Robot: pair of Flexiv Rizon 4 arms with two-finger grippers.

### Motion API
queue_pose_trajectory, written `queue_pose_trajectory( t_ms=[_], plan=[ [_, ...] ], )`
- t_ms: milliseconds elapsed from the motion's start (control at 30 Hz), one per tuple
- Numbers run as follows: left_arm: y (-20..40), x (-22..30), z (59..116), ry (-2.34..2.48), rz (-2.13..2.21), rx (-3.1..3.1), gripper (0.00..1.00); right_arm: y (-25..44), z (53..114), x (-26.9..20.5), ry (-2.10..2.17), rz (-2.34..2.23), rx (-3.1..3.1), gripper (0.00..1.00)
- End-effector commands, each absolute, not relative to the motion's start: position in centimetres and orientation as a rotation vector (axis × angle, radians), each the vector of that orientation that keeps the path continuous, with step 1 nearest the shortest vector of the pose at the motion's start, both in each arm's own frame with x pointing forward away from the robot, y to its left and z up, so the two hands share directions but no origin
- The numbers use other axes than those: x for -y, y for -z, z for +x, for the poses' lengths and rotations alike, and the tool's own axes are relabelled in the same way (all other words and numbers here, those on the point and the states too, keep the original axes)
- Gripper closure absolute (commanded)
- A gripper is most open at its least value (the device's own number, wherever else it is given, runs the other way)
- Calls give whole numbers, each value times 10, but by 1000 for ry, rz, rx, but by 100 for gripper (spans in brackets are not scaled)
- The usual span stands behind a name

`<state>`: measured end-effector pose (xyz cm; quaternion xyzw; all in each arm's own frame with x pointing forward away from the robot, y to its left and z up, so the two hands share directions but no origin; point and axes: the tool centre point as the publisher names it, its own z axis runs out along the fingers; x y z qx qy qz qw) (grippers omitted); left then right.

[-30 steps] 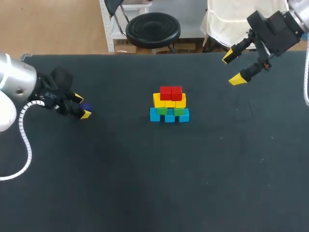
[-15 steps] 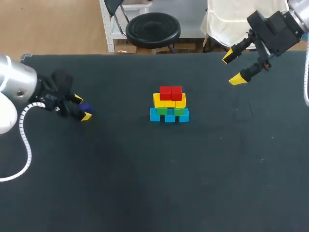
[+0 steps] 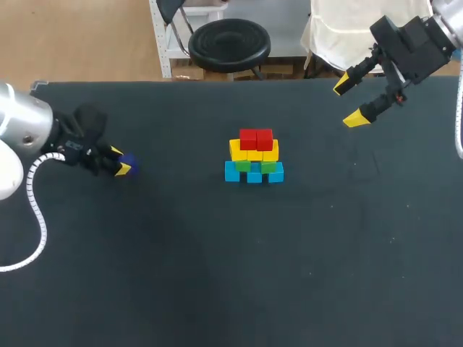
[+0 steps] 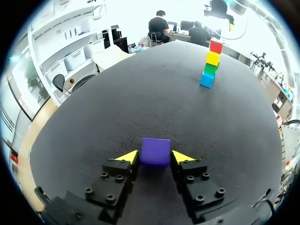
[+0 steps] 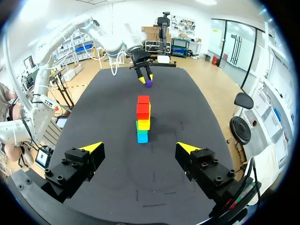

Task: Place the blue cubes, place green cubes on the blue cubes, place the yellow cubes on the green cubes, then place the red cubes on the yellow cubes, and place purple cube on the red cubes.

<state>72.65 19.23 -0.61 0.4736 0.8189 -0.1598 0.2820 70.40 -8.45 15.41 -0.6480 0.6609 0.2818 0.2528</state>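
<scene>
Left gripper (image 3: 120,160) low at left of desk (image 3: 217,275), closing on purple cube (image 4: 155,152); cube sits on desk; right gripper (image 3: 348,103) fingers wide apart, holding nothing, raised over far right; stack (image 3: 254,159) mid-desk: blue, green, yellow, red cubes (image 3: 256,138) topmost; well apart from purple cube.

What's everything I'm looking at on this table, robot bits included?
matte table top: one, black, under everything.
small blue cubes: three showing, blue, bottom layer of the mid-table stack.
small green cubes: two, green, on the blue layer.
small yellow cubes: apparently three, yellow, on the green layer.
small red cubes: two, red, topping the stack.
small purple cube: one, purple, table's left side, between the fingers.
left gripper: one, black with yellow tips, closing on that cube.
right gripper: one, same colours, open, raised over the far right.
</scene>
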Motion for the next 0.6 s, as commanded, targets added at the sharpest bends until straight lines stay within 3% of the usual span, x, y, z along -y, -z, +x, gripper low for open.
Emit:
queue_pose_trajectory(
  t_ms=[33,333,600],
  plan=[
    [6,-192,726,429,1277,-2185,100,-154,704,84,-765,-1761,-1797,0],
    [0,-185,719,437,1326,-2194,100,-154,704,84,-765,-1761,-1797,0],
    [-39,-169,710,452,1413,-2136,100,-154,704,84,-765,-1761,-1797,0]
  ],
)
